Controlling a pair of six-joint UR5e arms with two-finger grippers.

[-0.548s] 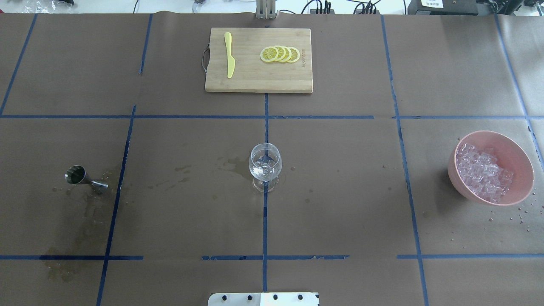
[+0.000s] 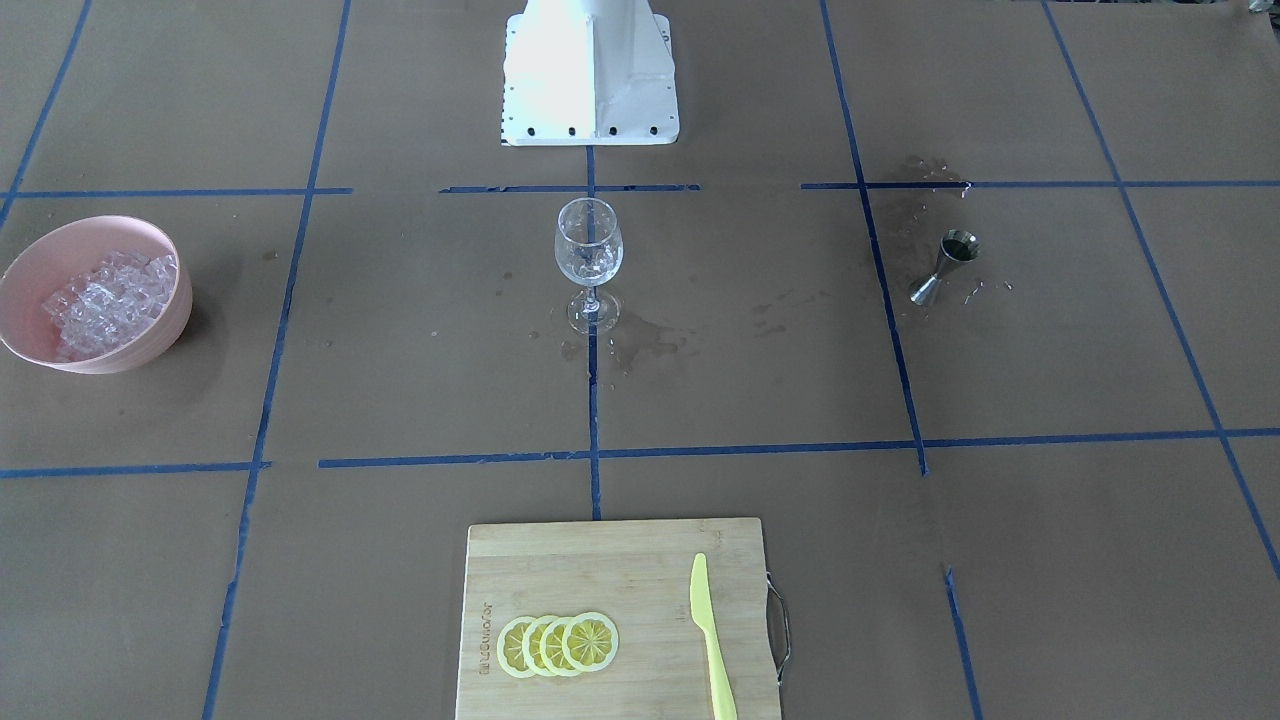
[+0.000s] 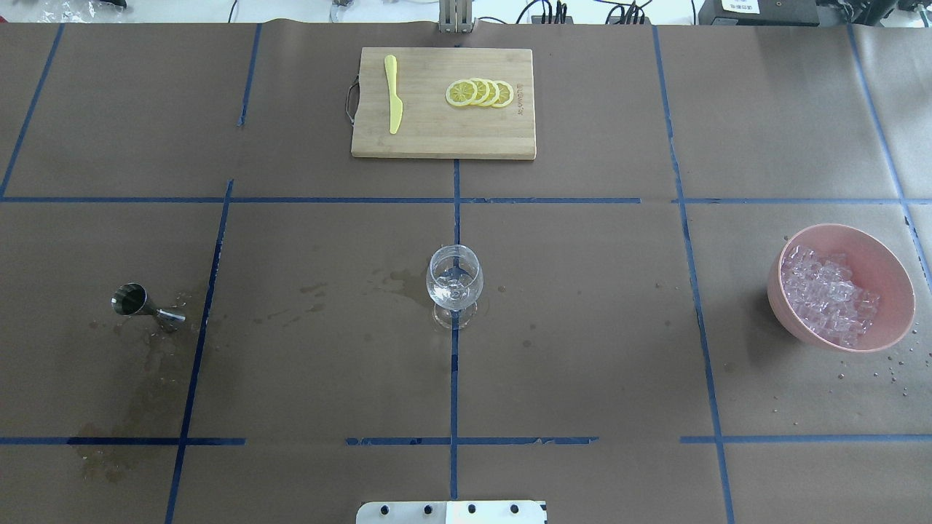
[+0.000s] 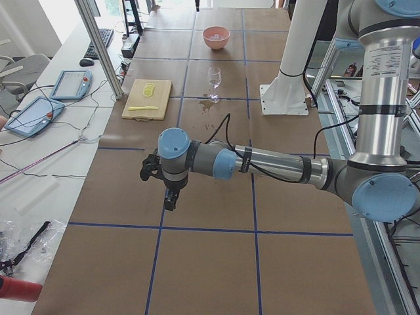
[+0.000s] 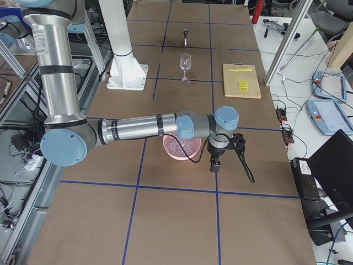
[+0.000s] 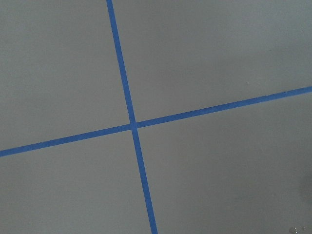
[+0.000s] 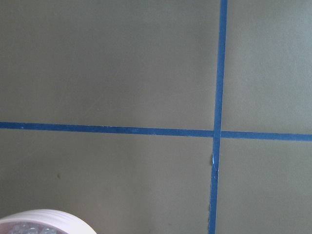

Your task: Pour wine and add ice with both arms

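The overhead camera sits high behind the base block [image 3: 451, 511], facing forward and down. The front-facing camera stands opposite, facing back and steeply down. Both cover the same table area, mirrored: wine glass [image 3: 454, 285], pink bowl [image 3: 885, 255], cutting board [image 3: 437, 138]. The end cameras look along the table from opposite ends. One has the left gripper [image 4: 170, 200] near, the other the right gripper [image 5: 215, 164], with the glass well beyond each gripper. Each wrist camera looks down, close, at a tape crossing [image 6: 132, 126] under its gripper; the right one also catches the bowl's rim beside its gripper.
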